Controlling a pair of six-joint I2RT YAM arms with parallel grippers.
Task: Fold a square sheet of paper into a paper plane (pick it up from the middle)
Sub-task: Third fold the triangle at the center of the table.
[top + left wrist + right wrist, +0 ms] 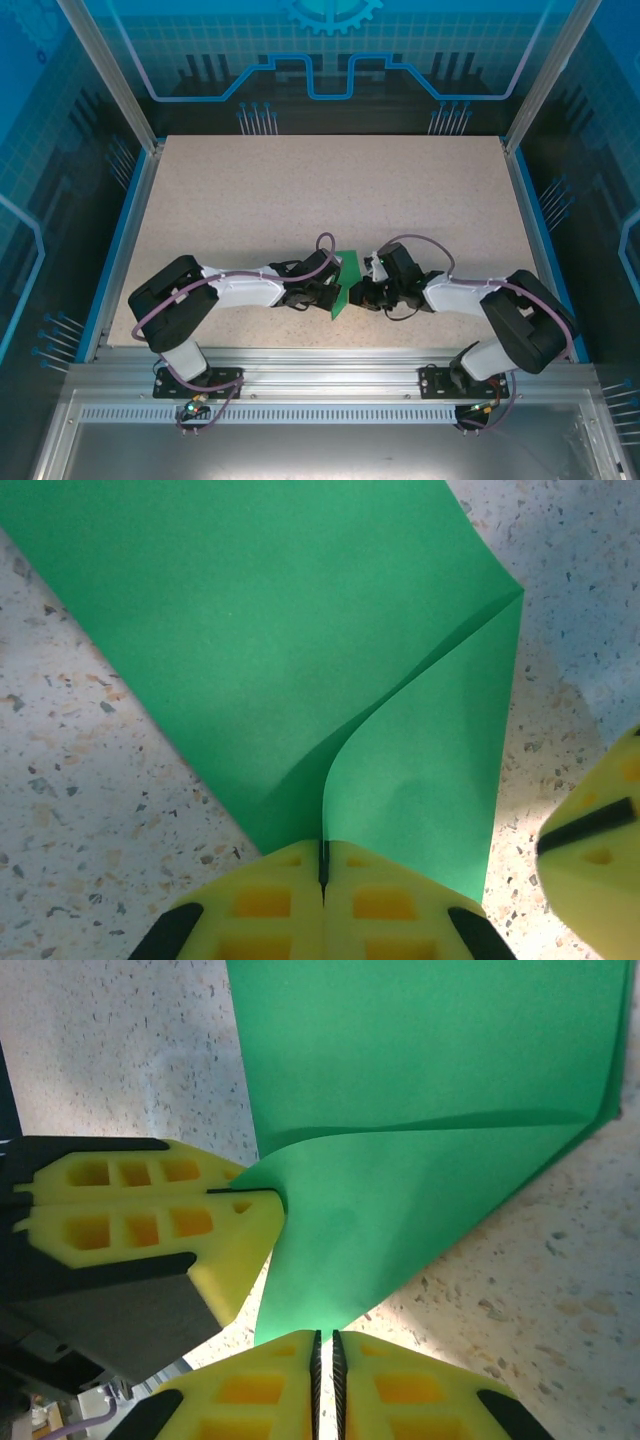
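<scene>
The square sheet of paper point(346, 280) is bright green and stands partly folded between my two grippers near the table's front edge. In the left wrist view one flap of the paper point(300, 650) curls down edge-on into my left gripper point(323, 858), which is shut on it. The right wrist view shows the paper point(420, 1110) with its lower edge just past the tips of my right gripper point(324, 1345). Those jaws stand open to a narrow gap with nothing in it. My left gripper point(276, 1193) pinches the paper's corner there.
The speckled beige table point(330, 190) stretches free behind the arms. Its front edge and the metal rail point(330, 365) lie just below the grippers. A blue rim point(128, 230) and the enclosure's posts border the sides. One yellow finger of my right gripper point(595, 850) stands close beside the paper.
</scene>
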